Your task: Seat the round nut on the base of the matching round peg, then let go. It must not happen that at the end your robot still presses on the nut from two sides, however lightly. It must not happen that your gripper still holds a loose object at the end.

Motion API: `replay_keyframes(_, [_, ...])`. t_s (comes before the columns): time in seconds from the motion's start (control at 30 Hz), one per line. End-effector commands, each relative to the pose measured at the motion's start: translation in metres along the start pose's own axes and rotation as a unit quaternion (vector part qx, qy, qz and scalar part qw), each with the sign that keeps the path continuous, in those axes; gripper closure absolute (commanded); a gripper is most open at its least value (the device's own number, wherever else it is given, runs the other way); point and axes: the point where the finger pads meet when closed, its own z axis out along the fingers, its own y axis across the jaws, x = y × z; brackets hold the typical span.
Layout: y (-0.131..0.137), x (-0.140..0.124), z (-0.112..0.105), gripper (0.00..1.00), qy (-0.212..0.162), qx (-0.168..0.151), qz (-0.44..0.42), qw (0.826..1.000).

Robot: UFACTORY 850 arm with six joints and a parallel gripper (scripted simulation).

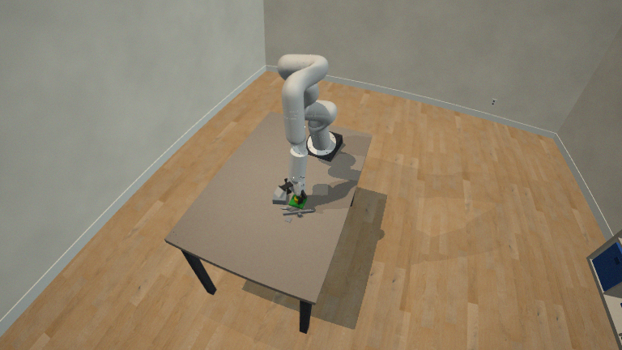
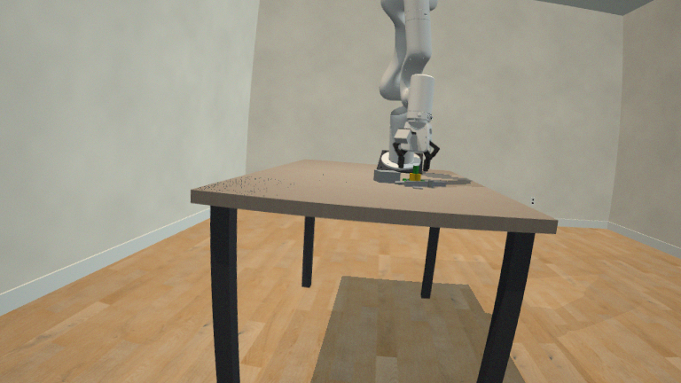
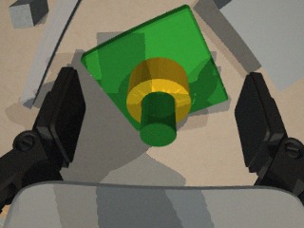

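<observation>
The yellow round nut (image 3: pixel 159 91) sits around the green round peg (image 3: pixel 159 121) and rests on the green square base (image 3: pixel 159 64). My gripper (image 3: pixel 161 88) hangs straight above the peg, fingers wide open, one on each side and clear of the nut. In the top view the nut (image 1: pixel 297 199) and base (image 1: pixel 296 201) lie under the gripper (image 1: pixel 298 192) near the table's middle. In the exterior view the nut (image 2: pixel 414 175) sits just below the open fingers (image 2: pixel 414 158).
A grey block (image 1: pixel 276 197) stands beside the base on the left. Flat grey pieces (image 1: pixel 297 211) lie on the table in front of the base. The arm's mount (image 1: pixel 323 145) is at the far end of the table.
</observation>
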Motion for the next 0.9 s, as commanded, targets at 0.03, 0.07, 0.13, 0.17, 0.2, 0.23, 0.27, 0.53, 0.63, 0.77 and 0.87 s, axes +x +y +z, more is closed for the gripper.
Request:
replay_keyframes(0.03, [0.002, 0.012, -0.017, 0.00, 0.013, -0.012, 0.001, 1.000])
replay_keyframes(0.07, [0.003, 0.014, -0.021, 0.00, 0.016, -0.014, 0.001, 1.000])
replay_keyframes(0.13, [0.005, 0.017, -0.029, 0.00, 0.021, -0.018, 0.002, 1.000])
replay_keyframes(0.17, [0.006, 0.019, -0.033, 0.00, 0.023, -0.021, 0.003, 1.000])
replay_keyframes(0.2, [0.007, 0.020, -0.037, 0.00, 0.025, -0.023, 0.003, 0.999])
replay_keyframes(0.23, [0.008, 0.021, -0.042, 0.00, 0.026, -0.025, 0.003, 0.999])
replay_keyframes(0.27, [0.009, 0.022, -0.046, 0.00, 0.027, -0.027, 0.004, 0.999])
replay_keyframes(0.53, [0.011, 0.023, -0.055, 0.00, 0.027, -0.031, 0.005, 0.999])
replay_keyframes(0.63, [0.011, 0.023, -0.055, 0.00, 0.027, -0.031, 0.005, 0.999])
replay_keyframes(0.77, [0.011, 0.023, -0.055, 0.00, 0.027, -0.031, 0.005, 0.999])
replay_keyframes(0.87, [0.011, 0.023, -0.055, 0.00, 0.027, -0.031, 0.005, 0.999])
